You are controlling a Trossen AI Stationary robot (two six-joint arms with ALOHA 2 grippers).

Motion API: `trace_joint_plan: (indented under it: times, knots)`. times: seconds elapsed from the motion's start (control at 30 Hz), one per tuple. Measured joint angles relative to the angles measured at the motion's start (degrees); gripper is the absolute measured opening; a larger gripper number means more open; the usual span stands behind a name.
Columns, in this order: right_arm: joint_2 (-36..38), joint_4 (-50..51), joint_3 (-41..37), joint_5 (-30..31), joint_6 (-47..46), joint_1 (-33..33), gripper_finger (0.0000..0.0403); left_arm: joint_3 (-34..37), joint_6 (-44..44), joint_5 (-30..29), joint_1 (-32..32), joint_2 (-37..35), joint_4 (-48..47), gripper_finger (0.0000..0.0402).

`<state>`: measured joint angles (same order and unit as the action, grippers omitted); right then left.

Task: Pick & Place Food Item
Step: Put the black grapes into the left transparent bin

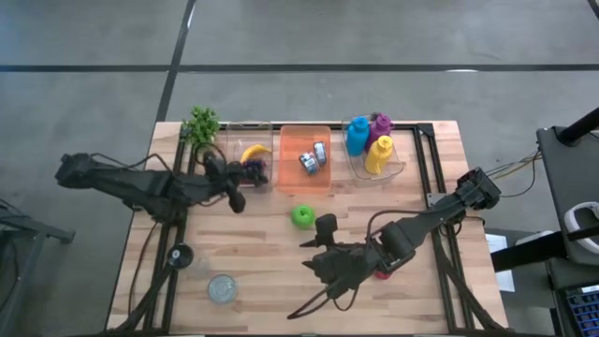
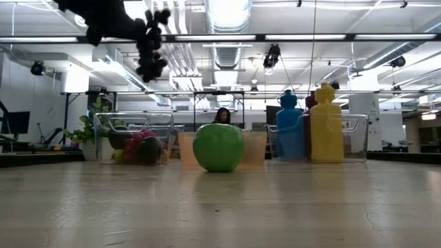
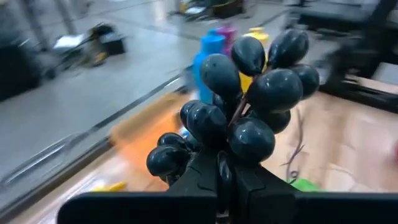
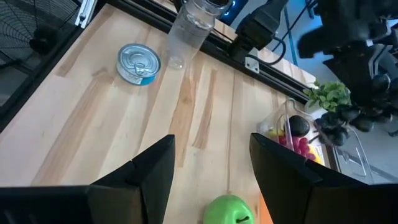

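Observation:
My left gripper (image 1: pixel 223 183) is shut on a bunch of dark grapes (image 3: pixel 249 99), held high above the table beside the clear bin (image 1: pixel 245 167); the low view shows the grapes (image 2: pixel 151 45) up in the air. That bin holds a banana (image 1: pixel 255 153) and purple grapes. A green apple (image 1: pixel 302 215) rests on the tabletop near the middle. My right gripper (image 4: pixel 211 168) hovers open above the table just short of the apple (image 4: pixel 230 210), with nothing between its fingers. My left gripper pinches the end of the grape bunch nearest its fingers (image 3: pixel 214 155) between its two shut fingers; the grapes hide just which part. The bunch sticks out past the fingertips and is lifted clear of the table and the bin.
An orange bin (image 1: pixel 304 161) with cans stands in the middle of the far row. A clear bin with blue, purple and yellow bottles (image 1: pixel 374 150) stands to its right, a green plant (image 1: pixel 201 124) at the far left. A tin can (image 1: pixel 222 288) and a clear bottle (image 1: pixel 178 255) sit near left.

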<state>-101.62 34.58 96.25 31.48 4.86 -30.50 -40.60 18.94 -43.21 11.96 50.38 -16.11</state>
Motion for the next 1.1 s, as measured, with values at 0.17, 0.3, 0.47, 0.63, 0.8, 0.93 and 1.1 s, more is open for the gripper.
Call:
trace_joint_plan:
  times: [0.17, 0.3, 0.47, 0.63, 0.8, 0.93, 1.1]
  knots:
    - [0.0, 0.0, 0.0, 0.0, 0.0, 0.0, 0.0206, 0.0, 7.2, -0.6, -5.4, -1.9, -6.9, 0.0004]
    - [0.0, 0.0, 0.0, 0.0, 0.0, 0.0, 0.0204, 0.0, 11.0, -0.5, -9.9, -1.2, -9.7, 0.0004]
    - [0.0, -0.1, 0.0, 0.0, -0.1, 0.0, 0.0203, 0.0, 13.0, 1.1, -15.4, 0.4, -11.6, 0.0004]
    - [0.0, -0.1, 0.0, 0.0, 0.1, 0.0, 0.0205, 0.1, 13.1, 1.7, -20.1, 3.0, -11.6, 0.0004]
    - [0.0, -0.1, 0.0, 0.0, 0.1, 0.0, 0.0204, 0.1, 13.2, 4.2, -24.4, 5.8, -11.6, 0.0004]
    - [0.0, -0.2, 0.0, 0.0, 0.1, 0.0, 0.0203, 0.1, 13.2, 6.5, -26.4, 7.5, -11.6, 0.0006]
    - [0.0, -0.1, 0.0, 0.0, 0.1, 0.0, 0.0205, 0.1, 13.2, 7.3, -26.7, 9.1, -11.6, 0.0006]
